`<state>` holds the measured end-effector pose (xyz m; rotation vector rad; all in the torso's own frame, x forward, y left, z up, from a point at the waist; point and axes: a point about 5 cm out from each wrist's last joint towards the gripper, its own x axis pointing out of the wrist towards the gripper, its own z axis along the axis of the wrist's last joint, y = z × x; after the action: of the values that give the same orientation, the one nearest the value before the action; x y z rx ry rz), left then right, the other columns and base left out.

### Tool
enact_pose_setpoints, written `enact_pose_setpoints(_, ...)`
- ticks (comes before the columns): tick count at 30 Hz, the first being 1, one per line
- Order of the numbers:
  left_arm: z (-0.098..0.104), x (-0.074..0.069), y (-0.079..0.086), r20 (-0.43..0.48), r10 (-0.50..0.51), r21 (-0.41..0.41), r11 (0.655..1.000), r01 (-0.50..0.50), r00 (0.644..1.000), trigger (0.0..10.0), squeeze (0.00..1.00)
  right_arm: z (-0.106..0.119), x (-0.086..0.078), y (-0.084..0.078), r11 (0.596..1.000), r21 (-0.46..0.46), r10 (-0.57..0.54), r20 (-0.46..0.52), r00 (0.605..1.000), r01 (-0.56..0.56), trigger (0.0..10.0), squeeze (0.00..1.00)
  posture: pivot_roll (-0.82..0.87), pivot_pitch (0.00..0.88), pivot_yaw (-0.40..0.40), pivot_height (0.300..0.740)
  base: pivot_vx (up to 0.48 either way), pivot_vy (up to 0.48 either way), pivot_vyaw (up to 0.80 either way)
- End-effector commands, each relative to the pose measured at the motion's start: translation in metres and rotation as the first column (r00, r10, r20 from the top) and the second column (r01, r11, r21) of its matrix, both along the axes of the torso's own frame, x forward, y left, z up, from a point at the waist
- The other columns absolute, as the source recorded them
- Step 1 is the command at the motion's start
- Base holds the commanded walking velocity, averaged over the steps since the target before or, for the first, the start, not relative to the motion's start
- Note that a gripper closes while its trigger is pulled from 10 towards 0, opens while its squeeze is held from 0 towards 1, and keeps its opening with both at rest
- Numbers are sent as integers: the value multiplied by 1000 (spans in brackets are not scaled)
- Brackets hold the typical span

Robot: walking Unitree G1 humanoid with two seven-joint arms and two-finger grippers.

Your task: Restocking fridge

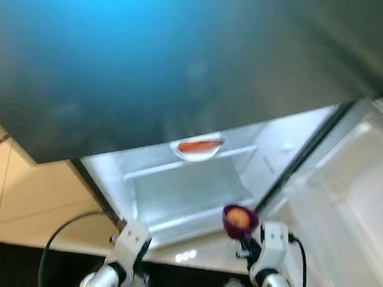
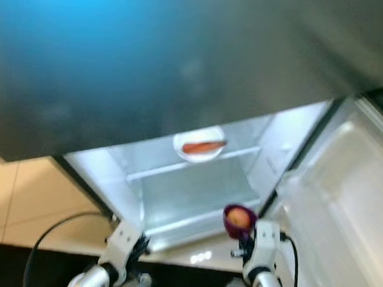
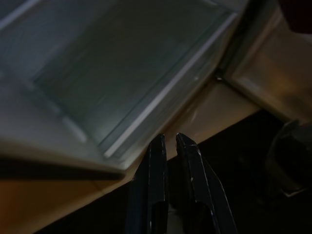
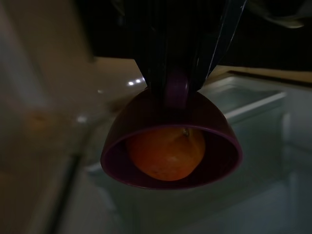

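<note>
Left eye view, inventory of the open fridge [image 1: 173,196] as seen from the robot's head.

Item: purple bowl [image 1: 240,220], carrying one orange fruit [image 1: 238,217]. Held by the right pincer [image 1: 243,241], whose fingers are clamped on the bowl's handle. Location: in the air at the fridge's open front, above the front edge of the lower glass shelf [image 1: 194,187] and just beside the open door [image 1: 348,197]. Attitude: in the right wrist view the bowl [image 4: 170,141] is tipped, its mouth turned toward the camera and the fruit [image 4: 165,152] resting inside; a round bowl has no long axis to speak of.

Item: white plate [image 1: 196,148] with a reddish sausage-like piece [image 1: 199,145] on the upper shelf. Long axis of that piece runs across the shelf, side to side.

Item: left pincer [image 3: 170,161], empty, fingers nearly together, low before the fridge's bottom edge.

Step in hand, as I judge it: carrying the bowl in for stocking. Next move calls for levelling the bowl, reaching over the lower shelf, and letting go only once its base sits flat, lest the fruit roll out.
</note>
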<state>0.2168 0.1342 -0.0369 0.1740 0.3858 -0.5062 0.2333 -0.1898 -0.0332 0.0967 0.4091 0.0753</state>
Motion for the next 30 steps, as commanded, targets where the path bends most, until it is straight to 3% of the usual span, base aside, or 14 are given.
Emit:
enact_pose_setpoints(1, -6, -7, 6, -31, 10, 17, 1000, -9, 999, 10000, 0, -4, -5, 5, 1000, 10, 6, -14, 1000, -6, 10000, 0, -149, 192, 56, 674, 0, 0, 0)
enact_pose_setpoints(18, -2, -8, 6, 1, -14, -12, 1000, 14, 1000, 10000, 0, 2, 5, 17, 995, 63, 74, 18, 997, -75, 10000, 0, -148, 174, 51, 674, 0, 0, 0)
enact_pose_setpoints(30, 19, 7, 2, 151, 4, -40, 999, 2, 988, 10000, 0, 32, 32, 43, 967, 149, 173, 205, 963, -206, 10000, 0, -148, 172, 58, 654, 0, 0, 0)
